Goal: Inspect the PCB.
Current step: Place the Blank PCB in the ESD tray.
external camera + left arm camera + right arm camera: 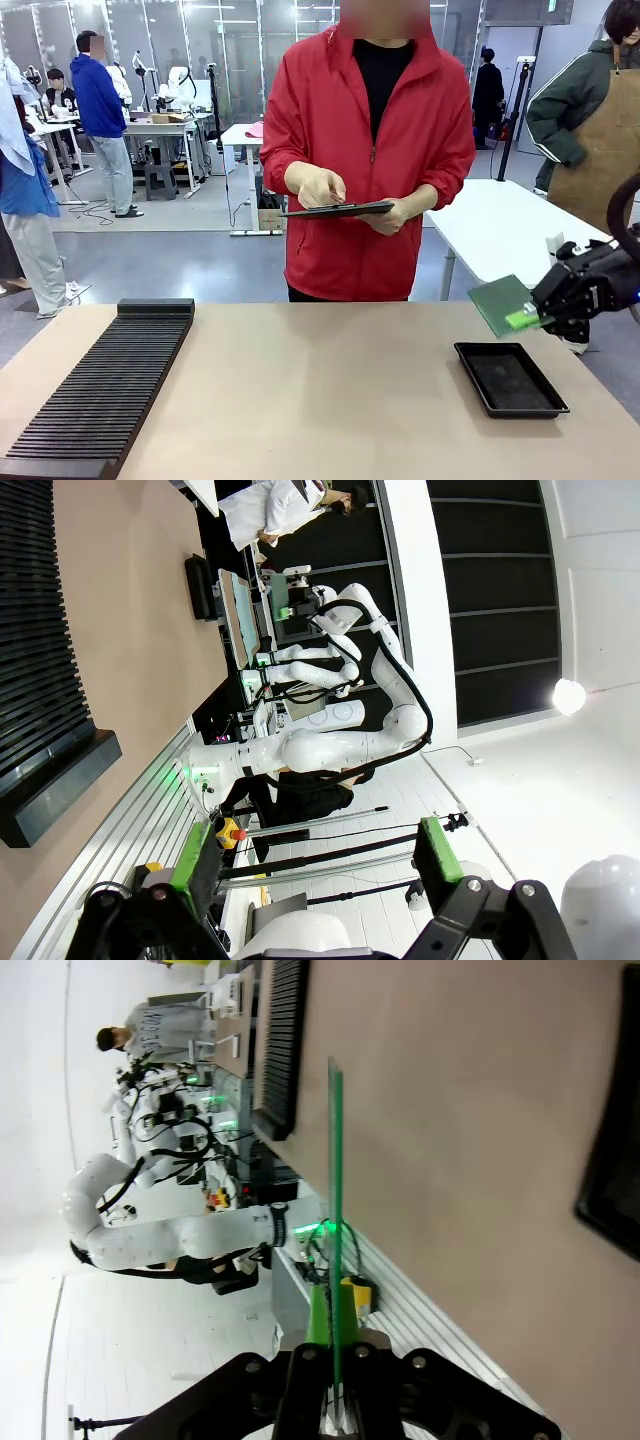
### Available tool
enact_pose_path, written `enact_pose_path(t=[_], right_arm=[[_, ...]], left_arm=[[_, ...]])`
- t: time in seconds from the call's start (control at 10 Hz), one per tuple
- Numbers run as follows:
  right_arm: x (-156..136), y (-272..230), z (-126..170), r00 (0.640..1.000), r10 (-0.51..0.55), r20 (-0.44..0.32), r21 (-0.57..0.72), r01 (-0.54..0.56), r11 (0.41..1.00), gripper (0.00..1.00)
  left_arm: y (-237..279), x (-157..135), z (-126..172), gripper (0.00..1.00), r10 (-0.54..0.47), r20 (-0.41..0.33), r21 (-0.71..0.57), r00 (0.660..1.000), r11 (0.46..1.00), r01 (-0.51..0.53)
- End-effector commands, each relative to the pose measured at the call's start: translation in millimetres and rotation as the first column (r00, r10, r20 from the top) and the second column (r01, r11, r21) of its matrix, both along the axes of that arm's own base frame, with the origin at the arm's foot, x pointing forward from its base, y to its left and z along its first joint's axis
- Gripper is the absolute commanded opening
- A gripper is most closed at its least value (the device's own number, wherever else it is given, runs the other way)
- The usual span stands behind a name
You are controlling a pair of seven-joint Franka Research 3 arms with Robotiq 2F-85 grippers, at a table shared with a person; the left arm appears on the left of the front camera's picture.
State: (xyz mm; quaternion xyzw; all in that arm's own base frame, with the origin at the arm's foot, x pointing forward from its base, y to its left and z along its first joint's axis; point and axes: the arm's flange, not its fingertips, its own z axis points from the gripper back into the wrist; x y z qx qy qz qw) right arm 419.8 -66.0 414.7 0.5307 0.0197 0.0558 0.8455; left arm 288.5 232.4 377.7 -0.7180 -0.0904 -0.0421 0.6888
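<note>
The green PCB [500, 303] hangs tilted in the air at the right, above the far end of the black tray [510, 378]. My right gripper [530, 318] is shut on its right edge. In the right wrist view the PCB [335, 1190] shows edge-on as a thin green line rising from between the closed fingers [318, 1325]. My left gripper [315, 855] stands open with nothing between its green pads [437, 848], pointing away from the table. Across the table a person in a red jacket holds a dark tablet [338, 210] and touches it with one hand.
A long black ribbed rack [105, 385] lies along the left of the tan table [320, 400]. The shallow black tray sits near the right edge. Other people and tables stand far behind.
</note>
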Motion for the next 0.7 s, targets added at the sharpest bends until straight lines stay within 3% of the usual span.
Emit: enact_pose_path(t=[0.0, 0.2, 0.4, 0.5, 0.6], right_arm=[[10.1, -14.5, -27.0, 1.0, -0.021, -0.004, -0.065, 0.02, 0.998, 0.03], [10.6, -22.2, -46.2, 0.999, -0.051, 0.015, -0.112, 0.053, 0.992, 0.03], [4.2, -16.9, -44.3, 0.995, -0.07, 0.073, -0.114, 0.078, 0.99, 0.03], [12.7, -25.1, -48.9, 0.998, -0.064, -0.004, -0.101, 0.063, 0.993, 0.03], [12.7, -25.1, -48.9, 0.998, -0.064, -0.004, -0.101, 0.063, 0.993, 0.03]], left_arm=[[2.1, -1.4, 2.9, 1.0, -0.002, -0.007, 0.008, 1.0, 1.0, 0.002], [2.1, -1.4, 2.9, 1.0, -0.002, -0.007, 0.008, 1.0, 1.0, 0.002], [2.1, -1.4, 2.9, 1.0, -0.002, -0.007, 0.008, 1.0, 1.0, 0.002], [2.1, -1.4, 2.9, 1.0, -0.002, -0.007, 0.008, 1.0, 1.0, 0.002], [2.1, -1.4, 2.9, 1.0, -0.002, -0.007, 0.008, 1.0, 1.0, 0.002]])
